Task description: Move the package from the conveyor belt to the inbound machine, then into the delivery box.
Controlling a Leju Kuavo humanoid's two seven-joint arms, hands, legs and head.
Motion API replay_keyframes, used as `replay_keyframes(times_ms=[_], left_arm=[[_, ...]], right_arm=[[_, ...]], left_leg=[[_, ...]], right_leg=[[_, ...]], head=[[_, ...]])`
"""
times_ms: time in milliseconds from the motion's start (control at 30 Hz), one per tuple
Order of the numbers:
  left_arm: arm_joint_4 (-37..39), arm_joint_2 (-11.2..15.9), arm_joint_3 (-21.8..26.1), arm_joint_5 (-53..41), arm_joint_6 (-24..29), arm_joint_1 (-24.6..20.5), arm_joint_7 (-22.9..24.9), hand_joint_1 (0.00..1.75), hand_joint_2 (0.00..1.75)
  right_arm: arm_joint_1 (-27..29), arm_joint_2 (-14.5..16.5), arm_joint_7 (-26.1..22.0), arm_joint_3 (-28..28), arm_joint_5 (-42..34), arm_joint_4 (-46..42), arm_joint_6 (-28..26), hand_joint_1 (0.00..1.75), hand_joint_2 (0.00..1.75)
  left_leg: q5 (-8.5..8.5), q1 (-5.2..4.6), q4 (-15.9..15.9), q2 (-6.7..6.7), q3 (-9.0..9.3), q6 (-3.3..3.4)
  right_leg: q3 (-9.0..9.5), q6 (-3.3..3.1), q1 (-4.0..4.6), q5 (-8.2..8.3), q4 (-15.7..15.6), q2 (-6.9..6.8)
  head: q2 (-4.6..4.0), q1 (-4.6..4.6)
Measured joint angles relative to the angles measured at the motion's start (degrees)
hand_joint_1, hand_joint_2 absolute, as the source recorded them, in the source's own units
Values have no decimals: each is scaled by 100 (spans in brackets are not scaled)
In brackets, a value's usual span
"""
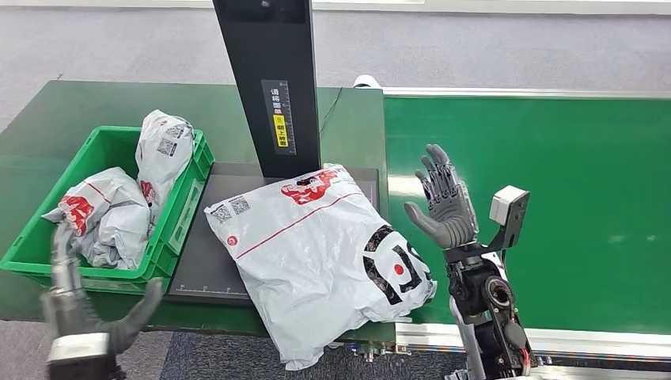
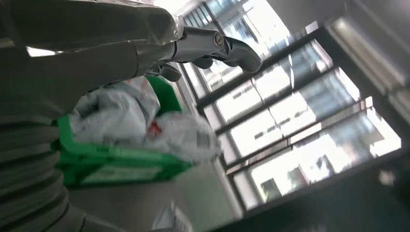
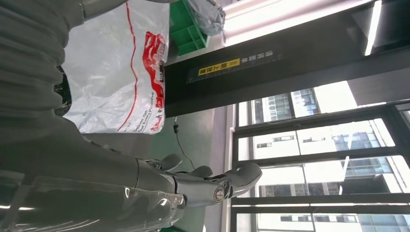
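**Package lies on the inbound machine, both robot hands free**

Nearest, the left robot hand hovers at the front corner of the green delivery box, fingers spread and holding nothing. The right robot hand is raised palm-open just beside the package, fingers apart and also holding nothing, over the edge of the green conveyor belt. The white plastic package lies flat on the inbound machine's dark scanning plate, overhanging the front edge of the surface. Two other white parcels sit in the delivery box. The machine's black column rises behind the package.
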Motion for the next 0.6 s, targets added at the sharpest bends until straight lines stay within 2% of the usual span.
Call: replay_keyframes(times_ms=[100,200,333,433,600], left_arm=[[525,176,-727,-913,-168,-510,421,0,175],[1197,361,-1548,-1298,-283,-1133,634,0,175],[1981,570,-2533,-1256,-637,-1785,726,0,175],[2490,659,-3226,-1092,-907,-2113,704,0,175],[3166,671,-4040,-964,-1093,-2512,726,0,175]], right_arm=[[-63,97,-97,4,-87,54,118,0,175],[-85,208,-246,20,-256,95,201,0,175],[42,313,-334,38,-493,42,221,0,175],[223,364,-344,70,-580,-30,207,0,175],[405,441,-350,75,-619,-118,133,0,175]], left_leg=[[2,-1,0,0,4,0],[5,-1,2,-1,6,0],[4,0,2,1,5,0],[1,-1,2,4,-2,-1],[0,-1,2,3,-9,0]], right_leg=[[3,-1,-1,4,0,1],[5,-2,-1,7,0,1],[3,-2,0,6,1,2],[-5,-2,0,5,1,4],[-13,-2,-1,5,0,4]], head=[[0,-1],[0,-2],[0,-1],[0,-1],[0,-1]])
